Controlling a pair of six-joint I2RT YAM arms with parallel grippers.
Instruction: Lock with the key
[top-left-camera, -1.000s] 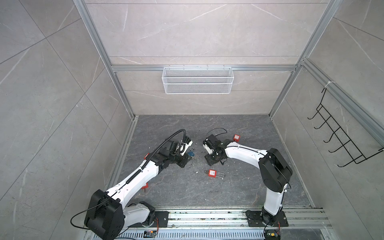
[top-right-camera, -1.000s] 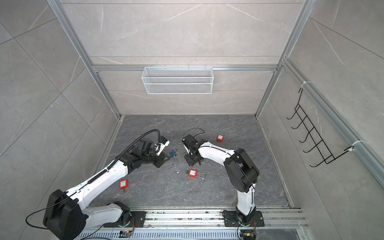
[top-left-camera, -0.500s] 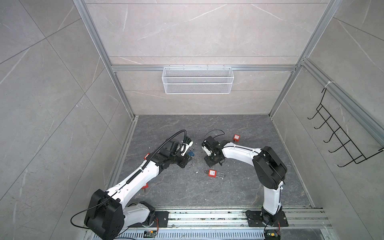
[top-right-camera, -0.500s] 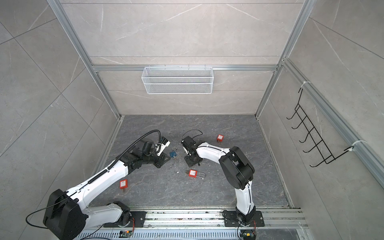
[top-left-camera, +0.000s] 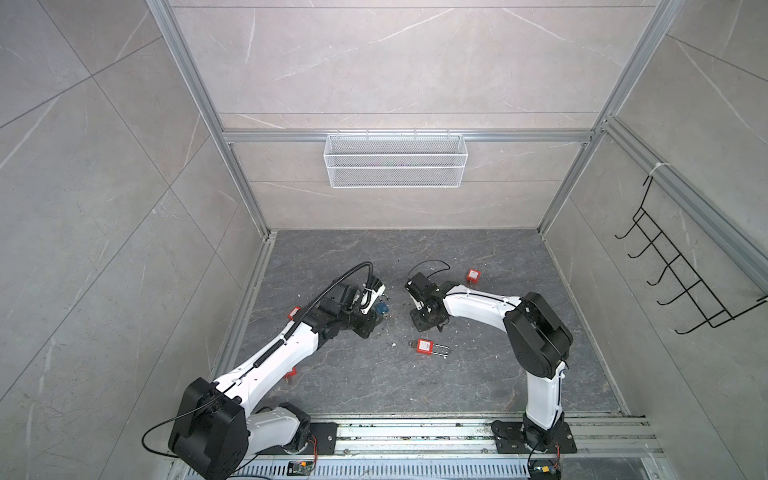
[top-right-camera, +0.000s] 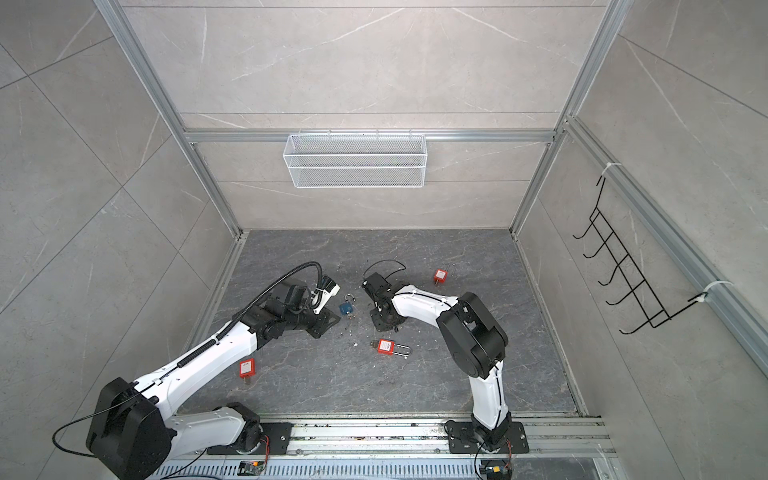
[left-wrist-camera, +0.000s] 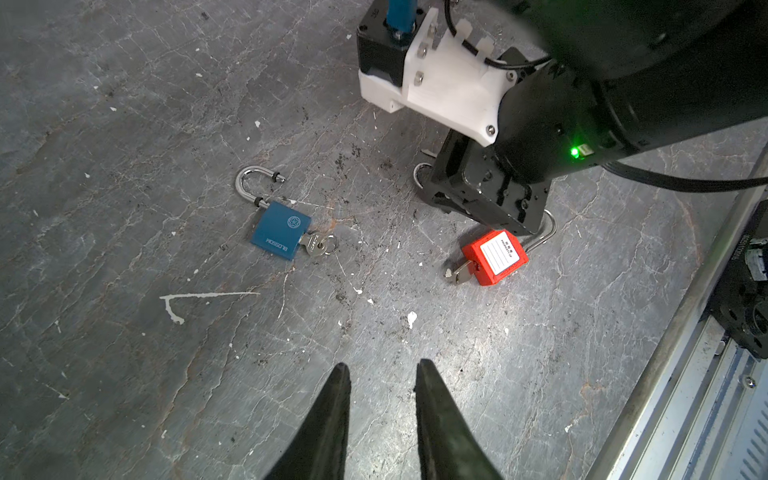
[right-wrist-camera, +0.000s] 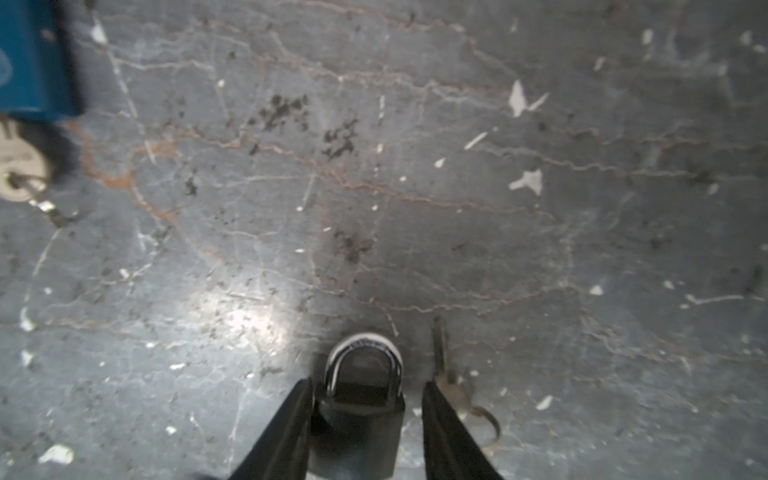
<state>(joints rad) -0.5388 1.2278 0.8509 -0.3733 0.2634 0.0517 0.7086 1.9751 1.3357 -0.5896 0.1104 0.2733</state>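
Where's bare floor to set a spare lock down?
Free: the grey stone floor strip along the tiled back wall; also the front patch between the red long-shackle padlock and the aluminium base rail. Crowded: centre, blue padlock between left end effector and right end effector, which straddles a black padlock.

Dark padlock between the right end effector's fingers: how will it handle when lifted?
Likely rigid and heavy for its size: the dark padlock looks like solid metal. Its smooth-looking sides may slip in the right end effector. Its shackle looks seated, so it probably won't swing.
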